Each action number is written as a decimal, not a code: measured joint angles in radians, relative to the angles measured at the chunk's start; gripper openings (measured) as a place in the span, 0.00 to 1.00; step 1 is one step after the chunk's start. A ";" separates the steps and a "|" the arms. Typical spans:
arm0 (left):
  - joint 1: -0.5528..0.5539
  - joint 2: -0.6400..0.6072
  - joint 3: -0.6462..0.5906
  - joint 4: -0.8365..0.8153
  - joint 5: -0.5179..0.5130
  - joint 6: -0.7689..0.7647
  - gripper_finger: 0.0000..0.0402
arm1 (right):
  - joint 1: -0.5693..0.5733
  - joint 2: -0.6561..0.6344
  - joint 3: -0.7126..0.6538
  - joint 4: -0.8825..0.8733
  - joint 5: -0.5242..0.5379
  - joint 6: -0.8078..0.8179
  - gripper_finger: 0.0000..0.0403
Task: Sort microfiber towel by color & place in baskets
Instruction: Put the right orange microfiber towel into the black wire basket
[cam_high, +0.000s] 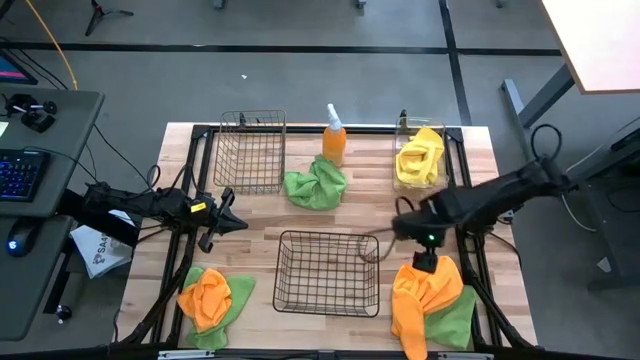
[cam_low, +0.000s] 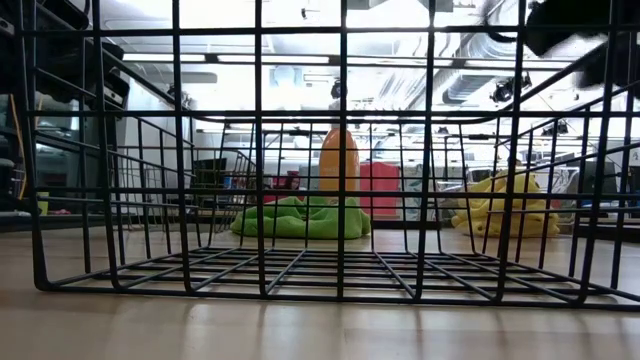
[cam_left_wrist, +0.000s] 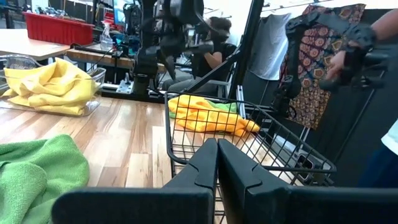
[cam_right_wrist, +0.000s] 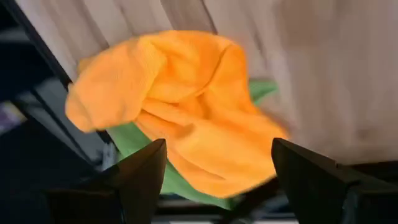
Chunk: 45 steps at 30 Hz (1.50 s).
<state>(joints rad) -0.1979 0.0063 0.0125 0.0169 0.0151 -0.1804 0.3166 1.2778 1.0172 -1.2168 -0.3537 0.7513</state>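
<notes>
My right gripper (cam_high: 426, 262) hangs open over an orange towel (cam_high: 424, 292) that lies on a green towel (cam_high: 456, 318) near the table's near right corner. In the right wrist view its fingers (cam_right_wrist: 144, 171) stand on either side of the orange towel (cam_right_wrist: 186, 106), above it. My left gripper (cam_high: 222, 215) is shut and waits left of the wide wire basket (cam_high: 328, 272). The tall wire basket (cam_high: 250, 150) stands at the far edge. A clear bin (cam_high: 405, 130) holds a yellow towel (cam_high: 420, 158). Another green towel (cam_high: 316, 185) lies on the table.
An orange spray bottle (cam_high: 334, 135) stands at the far edge, just behind the green towel. A second orange towel on a green one (cam_high: 208, 298) lies near the near left corner. In the left wrist view, people (cam_left_wrist: 214, 43) show beyond the table.
</notes>
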 joint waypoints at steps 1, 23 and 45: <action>0.000 0.000 0.000 0.000 0.000 0.000 0.00 | 0.021 -0.032 -0.055 0.059 -0.017 0.069 0.72; 0.000 0.000 0.000 -0.001 0.000 0.000 0.00 | 0.298 0.219 -0.230 0.386 0.029 0.419 0.47; 0.000 0.000 0.000 -0.001 0.000 0.000 0.00 | 0.024 0.044 0.668 -0.138 0.592 -0.188 0.00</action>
<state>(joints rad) -0.1981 0.0064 0.0128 0.0158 0.0147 -0.1802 0.3411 1.3220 1.6856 -1.3544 0.2382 0.5629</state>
